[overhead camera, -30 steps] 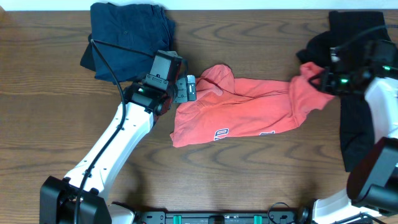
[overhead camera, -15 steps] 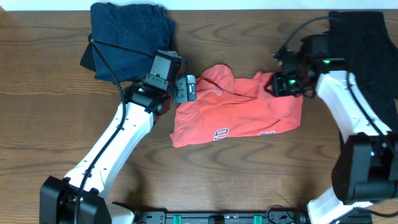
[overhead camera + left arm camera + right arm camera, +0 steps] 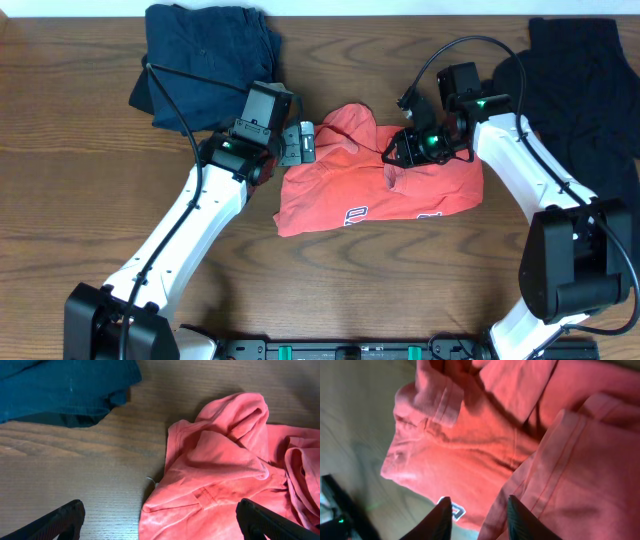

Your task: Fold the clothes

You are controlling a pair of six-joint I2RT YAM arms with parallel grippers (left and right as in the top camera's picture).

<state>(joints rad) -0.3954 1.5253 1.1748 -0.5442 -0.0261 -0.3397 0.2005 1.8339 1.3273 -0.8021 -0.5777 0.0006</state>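
Releasing: your right gripper [image 3: 481, 519], half-open, empty.
Sleeve [image 3: 570, 475]: now folded in from 3 o'clock; one fold done.
Left gripper [image 3: 160, 510]: wide, empty.

Arms [image 3: 185, 225]: white links, blk joints, blk cables [image 3: 462, 40], green LEDs [image 3: 487, 100] near wrists.

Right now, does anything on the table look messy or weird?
Yes. The coral-red T-shirt in the middle is rumpled: its top left is bunched into a hump, and only bits of its white lettering peek out at the near edge.
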